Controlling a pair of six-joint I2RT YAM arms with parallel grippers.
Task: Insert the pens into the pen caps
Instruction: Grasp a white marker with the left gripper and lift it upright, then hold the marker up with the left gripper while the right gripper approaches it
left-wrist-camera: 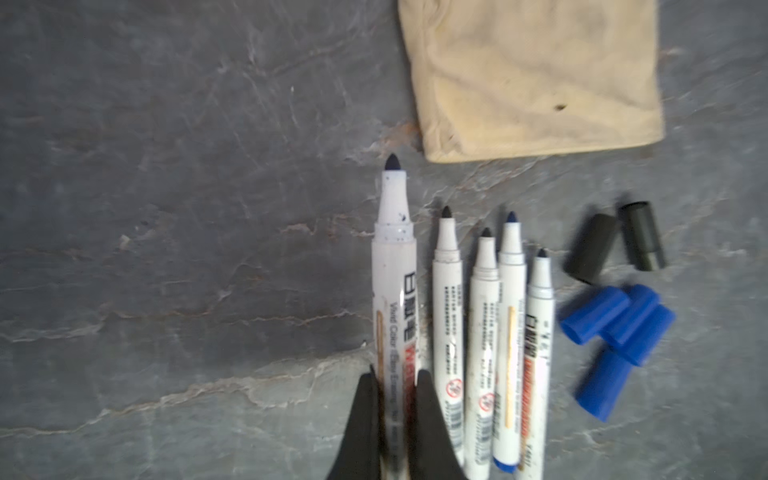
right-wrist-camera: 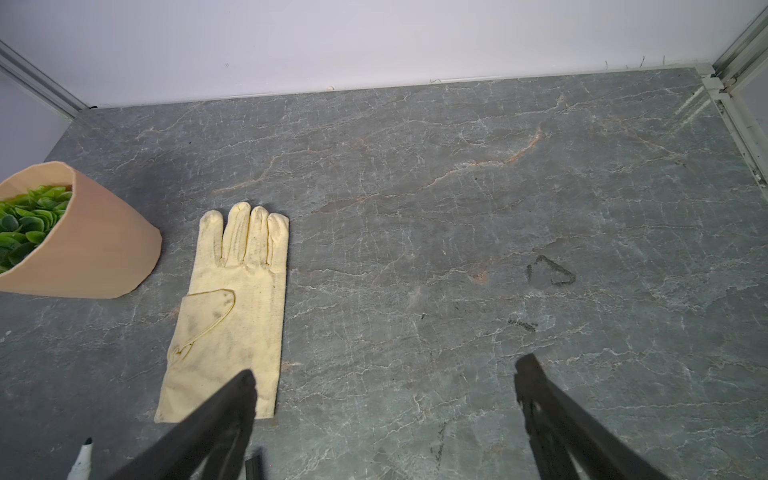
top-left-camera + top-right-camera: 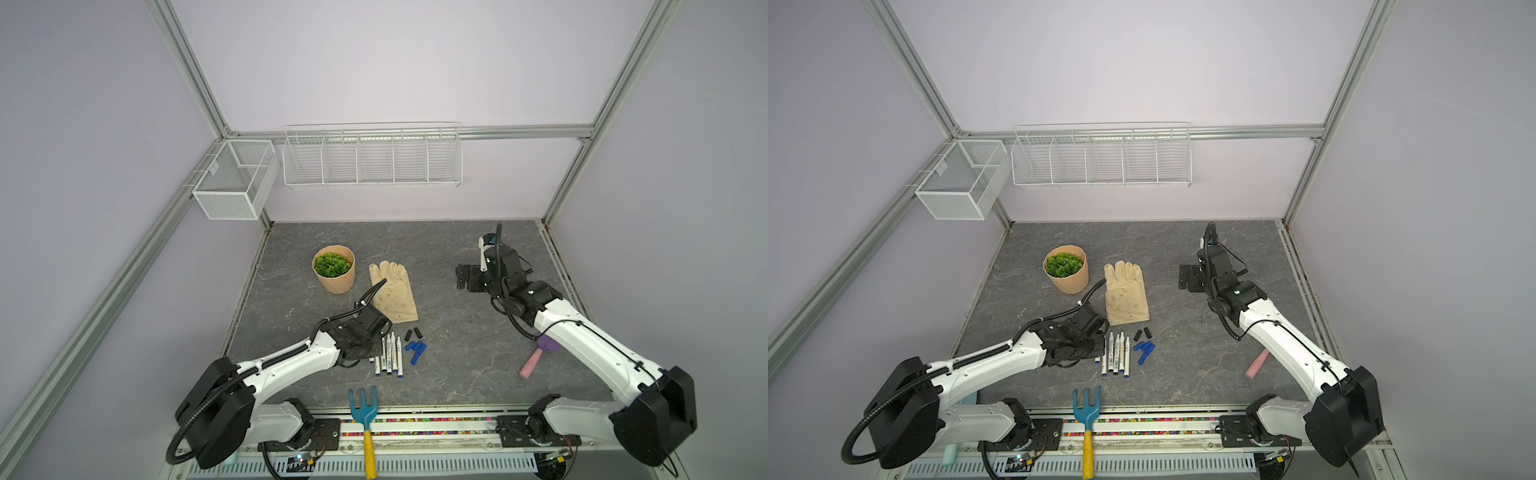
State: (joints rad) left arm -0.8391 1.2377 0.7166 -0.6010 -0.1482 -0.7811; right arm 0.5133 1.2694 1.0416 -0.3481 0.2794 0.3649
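Observation:
In the left wrist view my left gripper is shut on the barrel of a white pen with a dark tip. This pen lies at the edge of the row and reaches further forward than the others. Several more uncapped pens lie side by side next to it. Beyond them sit blue pen caps and two black caps. Both top views show the pens and blue caps at front centre. My right gripper hovers open at the right rear, holding nothing.
A cream glove lies just behind the pens, with a potted plant to its left. A blue hand rake rests at the front edge. The pink-handled trowel lies under my right arm. Wire baskets hang on the back wall.

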